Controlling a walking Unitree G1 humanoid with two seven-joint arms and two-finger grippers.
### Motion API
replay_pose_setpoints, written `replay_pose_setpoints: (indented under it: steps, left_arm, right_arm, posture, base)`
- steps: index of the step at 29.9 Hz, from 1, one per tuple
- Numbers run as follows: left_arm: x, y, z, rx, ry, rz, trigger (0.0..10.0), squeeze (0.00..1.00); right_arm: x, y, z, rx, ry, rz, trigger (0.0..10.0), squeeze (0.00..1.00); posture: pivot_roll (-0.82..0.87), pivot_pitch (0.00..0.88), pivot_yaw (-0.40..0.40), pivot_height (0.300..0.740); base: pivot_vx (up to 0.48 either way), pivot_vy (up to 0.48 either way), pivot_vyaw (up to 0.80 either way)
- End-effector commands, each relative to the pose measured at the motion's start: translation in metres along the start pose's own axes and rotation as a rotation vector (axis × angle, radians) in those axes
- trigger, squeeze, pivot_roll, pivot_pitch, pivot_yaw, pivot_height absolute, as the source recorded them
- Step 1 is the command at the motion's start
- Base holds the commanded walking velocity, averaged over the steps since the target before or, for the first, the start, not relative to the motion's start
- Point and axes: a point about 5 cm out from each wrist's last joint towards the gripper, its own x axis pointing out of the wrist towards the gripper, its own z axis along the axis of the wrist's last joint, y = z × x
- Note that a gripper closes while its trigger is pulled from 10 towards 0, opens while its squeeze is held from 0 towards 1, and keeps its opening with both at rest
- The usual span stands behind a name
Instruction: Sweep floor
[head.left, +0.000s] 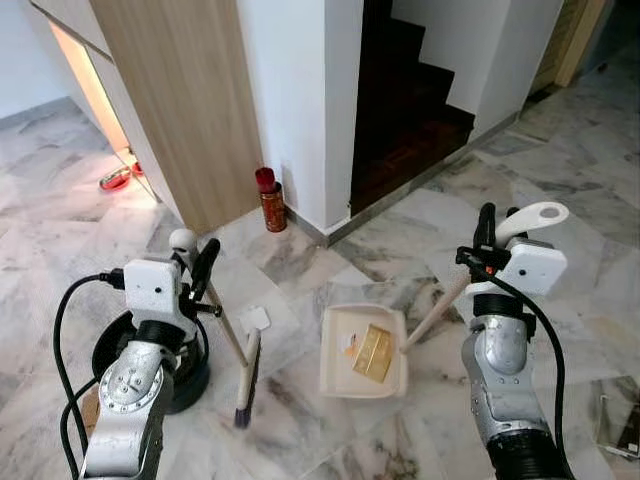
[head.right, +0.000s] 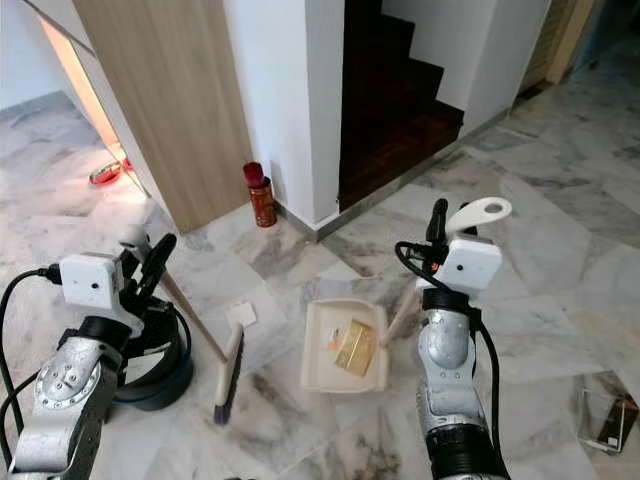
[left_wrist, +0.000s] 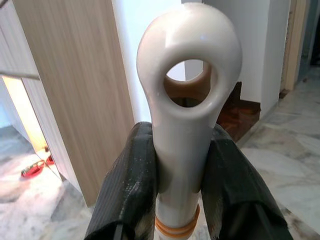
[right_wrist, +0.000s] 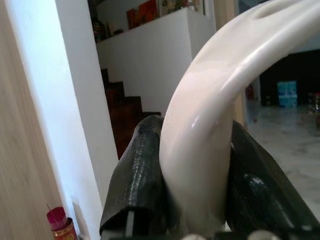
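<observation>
Left gripper fingers clamp the wooden-handled broom, bristles just beside the cream plastic dustpan; right gripper fingers clamp the dustpan's handle, steadying it, probably to receive the small white scrap.

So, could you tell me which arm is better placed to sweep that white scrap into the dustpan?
Probably the left: its hand grips the broom, whose bristles rest beside the scrap. The right hand holds the dustpan handle.
</observation>
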Motion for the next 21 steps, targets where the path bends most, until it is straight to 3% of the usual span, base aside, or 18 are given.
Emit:
replay_pose_setpoints:
  steps: [1,7,21]
  left_arm:
    - [0.003,0.0,0.01,0.023,-0.066,0.011,10.0,0.0]
    - [-0.007,-0.005,0.006,0.021,-0.049,0.019,10.0,0.0]
    - [-0.014,-0.006,0.003,-0.01,-0.031,0.039,10.0,0.0]
  right_arm:
    - [0.002,0.004,0.016,0.03,-0.059,0.004,10.0,0.0]
    - [-0.006,0.015,0.022,0.061,-0.027,0.067,10.0,0.0]
    - [-0.007,0.024,0.032,0.099,0.012,0.086,10.0,0.0]
  posture:
    - [0.06,0.0,0.043,0.74]
    - [0.05,0.0,0.04,0.74]
    - [0.07,0.0,0.032,0.74]
  base:
    - [0.0,0.0,0.0]
    - [0.0,0.0,0.16]
    - [0.0,0.0,0.8]
